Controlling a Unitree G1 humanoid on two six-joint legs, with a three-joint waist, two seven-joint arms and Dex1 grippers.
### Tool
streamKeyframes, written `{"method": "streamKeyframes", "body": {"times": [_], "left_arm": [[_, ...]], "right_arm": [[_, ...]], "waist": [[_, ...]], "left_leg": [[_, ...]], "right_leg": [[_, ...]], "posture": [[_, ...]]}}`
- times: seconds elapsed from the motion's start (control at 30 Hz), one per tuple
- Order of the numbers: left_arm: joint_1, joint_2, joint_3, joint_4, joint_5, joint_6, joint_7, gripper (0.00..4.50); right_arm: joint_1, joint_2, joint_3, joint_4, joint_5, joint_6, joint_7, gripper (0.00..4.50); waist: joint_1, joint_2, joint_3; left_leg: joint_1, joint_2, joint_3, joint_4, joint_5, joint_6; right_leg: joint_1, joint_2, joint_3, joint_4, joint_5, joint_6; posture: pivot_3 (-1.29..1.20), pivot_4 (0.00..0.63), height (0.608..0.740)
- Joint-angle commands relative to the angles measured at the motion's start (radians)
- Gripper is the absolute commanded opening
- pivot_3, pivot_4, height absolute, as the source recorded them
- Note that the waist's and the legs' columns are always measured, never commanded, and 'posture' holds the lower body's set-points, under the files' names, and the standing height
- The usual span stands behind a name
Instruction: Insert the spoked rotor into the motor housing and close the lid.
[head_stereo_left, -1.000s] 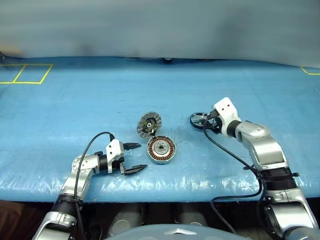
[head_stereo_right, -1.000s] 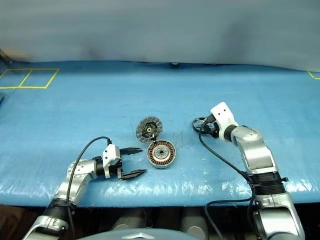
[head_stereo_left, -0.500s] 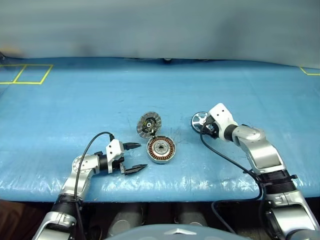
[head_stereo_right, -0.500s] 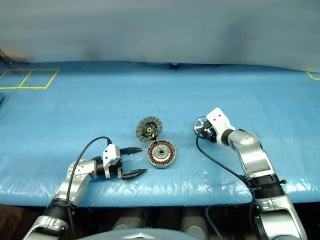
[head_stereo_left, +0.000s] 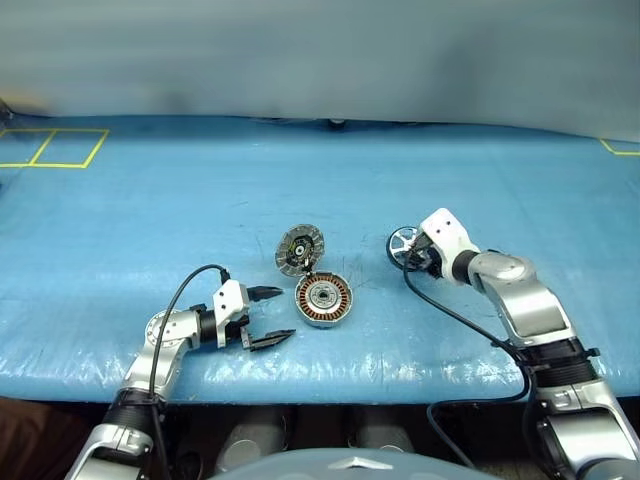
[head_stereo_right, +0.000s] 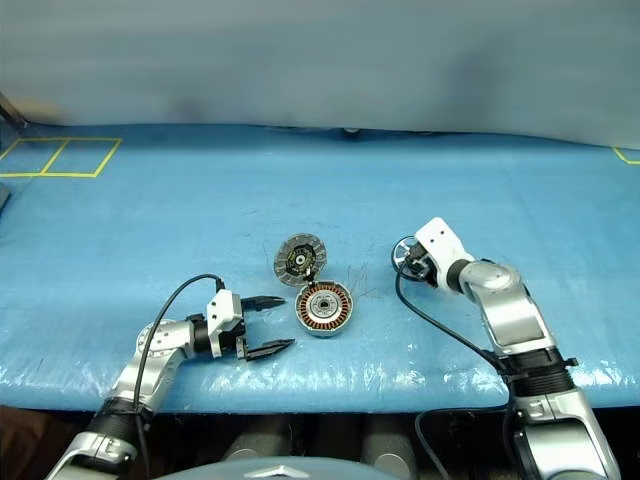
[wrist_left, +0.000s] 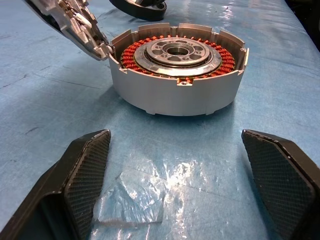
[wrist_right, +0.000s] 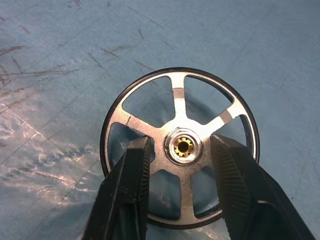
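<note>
The motor housing (head_stereo_left: 323, 298) lies open on the blue table, copper windings ringing a silver centre (wrist_left: 177, 55). Its lid (head_stereo_left: 299, 248) stands tilted up from the far edge, inner face showing. To the right, the spoked rotor (head_stereo_left: 402, 243) lies flat on the table. My right gripper (wrist_right: 181, 140) points down into it, open, one finger through a spoke gap on each side of the hub, with slim gaps left to the hub. The rotor's black rim (wrist_right: 179, 70) is untouched. My left gripper (head_stereo_left: 285, 313) rests wide open just left of the housing, its fingers (wrist_left: 85, 170) clear of it.
Blue sheeting covers the table (head_stereo_left: 150, 220), with yellow tape squares (head_stereo_left: 50, 148) at the far left corner. A grey wall rises behind the table's far edge. The table's front edge runs close below both arms.
The right gripper's jaws have narrowed around the rotor's hub. The left arm, housing and lid have not moved.
</note>
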Motion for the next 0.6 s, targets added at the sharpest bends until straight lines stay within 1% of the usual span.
{"method": "streamKeyframes", "body": {"times": [0.03, 0.07, 0.23, 0.47, 0.6], "left_arm": [[0.015, 0.001, -0.016, 0.004, 0.006, 0.0, -0.003, 4.48], [0.016, 0.002, -0.016, 0.004, 0.006, 0.0, -0.003, 4.48], [0.014, 0.002, -0.013, 0.001, -0.004, 0.003, -0.011, 4.48], [0.015, 0.003, -0.006, -0.013, -0.046, 0.02, -0.042, 4.48], [0.007, 0.0, -0.001, -0.021, -0.067, 0.024, -0.062, 4.48]], "right_arm": [[0.027, 0.005, 0.01, 0.027, 0.0, 0.036, 0.003, 1.35], [0.028, 0.003, 0.012, 0.023, -0.002, 0.035, 0.003, 1.35], [0.065, 0.007, -0.02, -0.063, 0.013, 0.019, -0.012, 1.35], [0.197, 0.056, -0.136, -0.367, 0.152, 0.045, -0.002, 1.35], [0.258, 0.069, -0.154, -0.497, 0.236, 0.055, 0.025, 1.35]], "waist": [[-0.001, 0.0, 0.0], [-0.001, 0.0, -0.001], [0.0, 0.0, -0.001], [0.001, 0.004, -0.001], [-0.002, 0.006, 0.001]], "left_leg": [[0.001, 0.0, 0.0, 0.0, -0.001, -0.002], [0.001, 0.0, 0.0, 0.001, -0.001, -0.002], [0.001, 0.0, 0.0, 0.001, -0.001, -0.002], [-0.003, 0.0, 0.0, 0.0, -0.002, 0.0], [-0.005, 0.0, 0.0, 0.0, 0.0, 0.002]], "right_leg": [[0.001, 0.0, 0.0, 0.0, -0.001, 0.002], [0.002, 0.0, 0.0, 0.0, -0.002, 0.005], [0.002, 0.0, 0.0, 0.0, -0.002, 0.005], [0.001, 0.0, 0.0, 0.0, -0.002, 0.002], [-0.002, 0.0, 0.001, 0.0, -0.002, 0.003]], "posture": [[0.0, 0.15, 0.74], [0.0, 0.15, 0.74], [0.0, 0.15, 0.74], [0.0, 0.15, 0.74], [0.0, 0.15, 0.74]]}}
